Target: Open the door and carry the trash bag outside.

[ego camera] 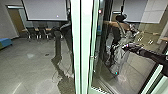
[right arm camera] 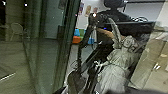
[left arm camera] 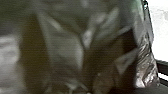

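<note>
Standing ahead, pale doorframe (ego camera: pixel 82 45), chairs (ego camera: pixel 41 32) beyond; right end effector (ego camera: pixel 125 47), open or closed, unclear.

The trash bag (left arm camera: pixel 105 55) is glossy, crinkled plastic, the glass (ego camera: pixel 140 67) smooth.

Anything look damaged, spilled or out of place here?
Nothing looks spilled or broken. In the head view, the glass right of the pale frame post looks odd, seeming to hold a second robot beside a pale, crumpled shape; that is most likely a reflection. The trash bag is creased, as thin plastic usually is.
</note>
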